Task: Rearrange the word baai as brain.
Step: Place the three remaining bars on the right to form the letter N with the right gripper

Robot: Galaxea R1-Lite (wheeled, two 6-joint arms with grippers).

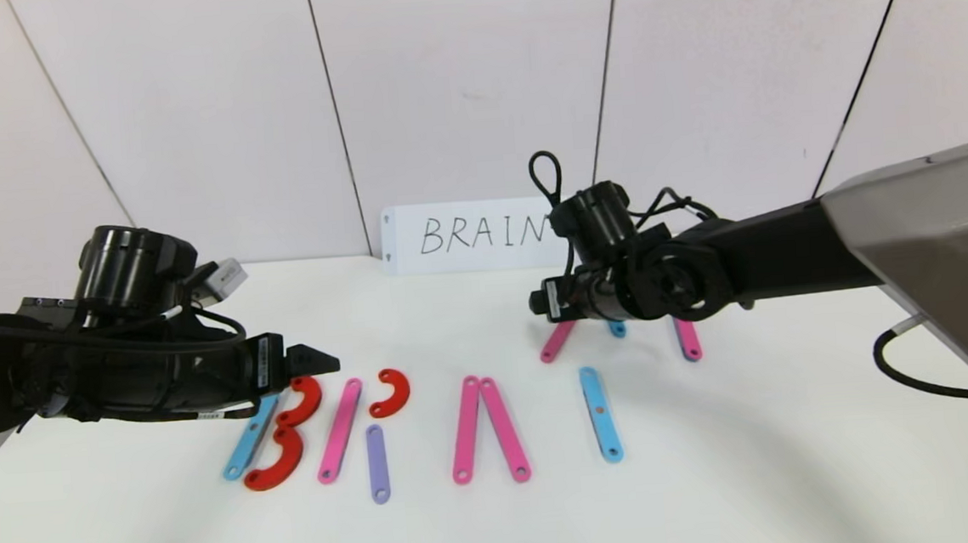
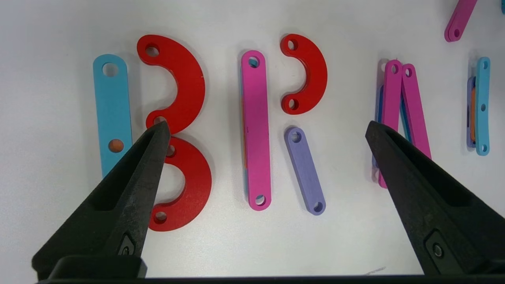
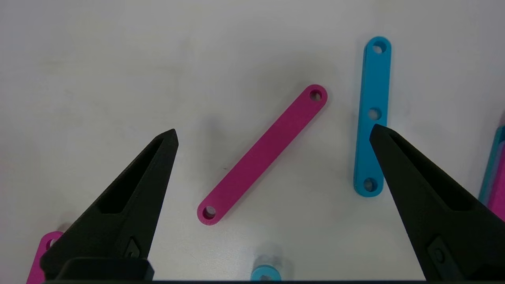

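Left gripper: mine, the left gripper [image 2: 266,130] hangs spread wide over the B and R, gripping nothing.
Right gripper: my right gripper [image 3: 272,134] is also spread and empty, above the far strips that should become the N.
Letters: on the worktop [image 1: 720,476] the row reads B, R, then a pink pair [image 1: 486,429] joined at the top with no crossbar, then a blue bar [image 1: 600,414] as I.
B: a blue bar [image 2: 112,114] with two red curves [image 2: 177,130] just beside it, the curves touching each other.
R: pink bar [image 2: 255,130], red curve [image 2: 305,74], lilac bar [image 2: 305,170] as the leg, each slightly apart.
N parts: slanted pink bar [image 3: 262,154] and upright blue bar [image 3: 371,116] near each other, not touching; a third stroke shows at the edge of the right wrist view.
Card: the handwritten card [image 1: 469,236] stands at the back, partly hidden by my right arm.
Progress: I judge the N unfinished, since its diagonal does not meet either upright.
Risk, grip: the strips lie flat, so my fingertips could slide over one and flick it away.
Risk, neighbours: closing on the diagonal could nudge the blue upright beside it.
Risk, left side: lowering my left gripper could knock the red curves out of line.
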